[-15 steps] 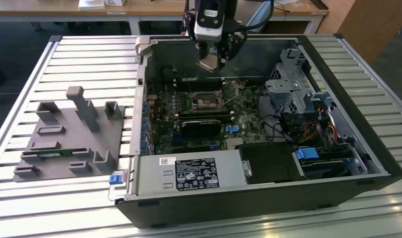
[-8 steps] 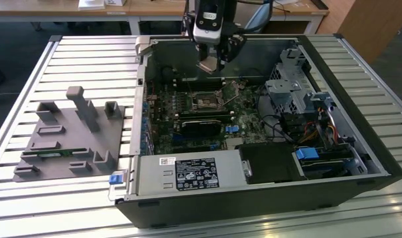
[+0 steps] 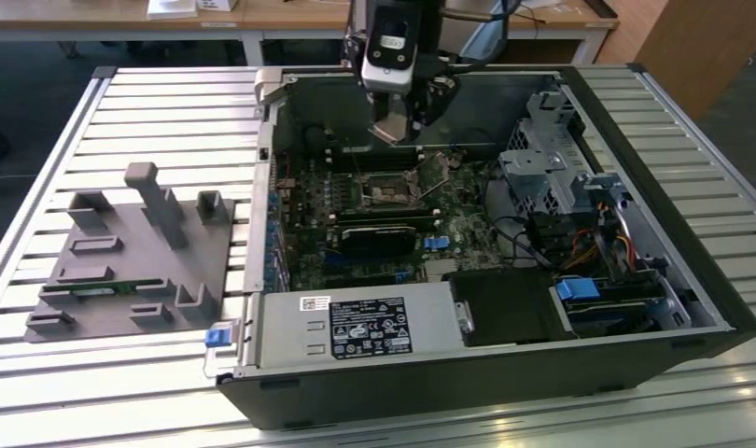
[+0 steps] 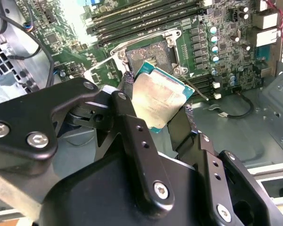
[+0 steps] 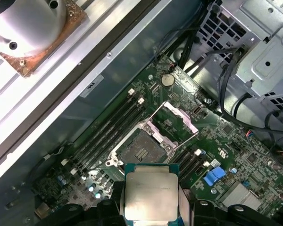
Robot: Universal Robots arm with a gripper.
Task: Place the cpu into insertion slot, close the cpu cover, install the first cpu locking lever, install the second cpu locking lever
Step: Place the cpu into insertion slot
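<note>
The gripper [image 3: 397, 131] hangs over the open computer case [image 3: 478, 383], which lies on a slatted metal table [image 3: 714, 140]. Its two black fingers [image 4: 127, 94] are almost fully open and hold the cpu [image 4: 162, 99] by two opposite edges. In both wrist views the chip sits between the fingers with its dull silver top in sight and a green edge around it [image 5: 150, 195]. In the second wrist view it looks a little tilted.

The cpu is in the air above the green motherboard [image 5: 236, 141], near the insertion slot [image 5: 140, 149] but not touching it. The slot is bare, and its dark square field shows inside the thin metal rim. In the exterior view the slot [image 3: 388, 193] lies in the middle of the board, below the gripper.

The cpu cover [image 5: 179, 123] is open. It stands lifted from one edge of the slot, and its square cut-out is visible. The long black memory slots [image 5: 108, 127] run just beside the slot on the other side.

On the table, at the exterior view's left and well apart from the case, lies a grey holder block [image 3: 135, 252] with several upright posts.
</note>
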